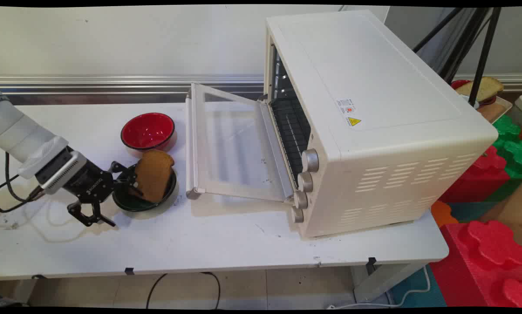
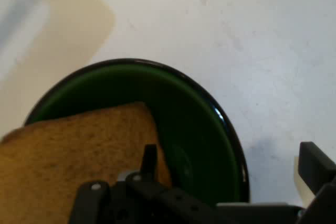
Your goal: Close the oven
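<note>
The end effector (image 1: 120, 195) gaped wide at the green bowl (image 1: 129, 201), one finger apparently touching the bread slice (image 1: 155, 175). A red bowl (image 1: 148, 131) stood beyond it.

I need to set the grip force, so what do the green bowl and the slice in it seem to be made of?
The green bowl looks like enamelled metal or glazed ceramic: hard, glossy, with a dark rim and reflections; which one isn't clear. The slice leaning in it looks like toasted bread, or a foam replica: matte, brown, finely porous. The claw is open, one finger at the slice.
</note>
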Action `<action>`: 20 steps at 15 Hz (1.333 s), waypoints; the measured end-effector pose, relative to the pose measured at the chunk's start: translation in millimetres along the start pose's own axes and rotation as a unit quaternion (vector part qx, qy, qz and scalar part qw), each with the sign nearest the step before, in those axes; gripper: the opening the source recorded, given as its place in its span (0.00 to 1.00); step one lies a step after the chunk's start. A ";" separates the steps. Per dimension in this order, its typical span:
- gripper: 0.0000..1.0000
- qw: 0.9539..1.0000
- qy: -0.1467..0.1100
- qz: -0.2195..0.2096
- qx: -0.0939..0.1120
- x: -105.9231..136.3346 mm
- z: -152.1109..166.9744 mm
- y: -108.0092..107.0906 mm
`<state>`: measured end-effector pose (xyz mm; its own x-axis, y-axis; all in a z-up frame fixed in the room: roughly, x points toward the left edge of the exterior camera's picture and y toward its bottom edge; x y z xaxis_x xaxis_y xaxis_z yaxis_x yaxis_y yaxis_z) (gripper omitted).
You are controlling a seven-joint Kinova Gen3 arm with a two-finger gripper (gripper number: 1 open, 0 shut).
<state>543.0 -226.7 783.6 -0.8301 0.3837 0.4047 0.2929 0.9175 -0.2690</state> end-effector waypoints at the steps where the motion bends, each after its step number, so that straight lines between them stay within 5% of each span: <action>1: 1.00 1.000 0.004 -0.003 0.005 1.3 -4.9 -1.4; 9: 1.00 0.994 0.048 -0.084 0.042 2.0 -59.4 -16.2; 20: 1.00 0.963 0.152 -0.203 0.096 12.6 -129.1 -54.2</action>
<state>577.9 -258.1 916.1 -0.6724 0.0378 0.7392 -0.1428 0.9733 -0.1797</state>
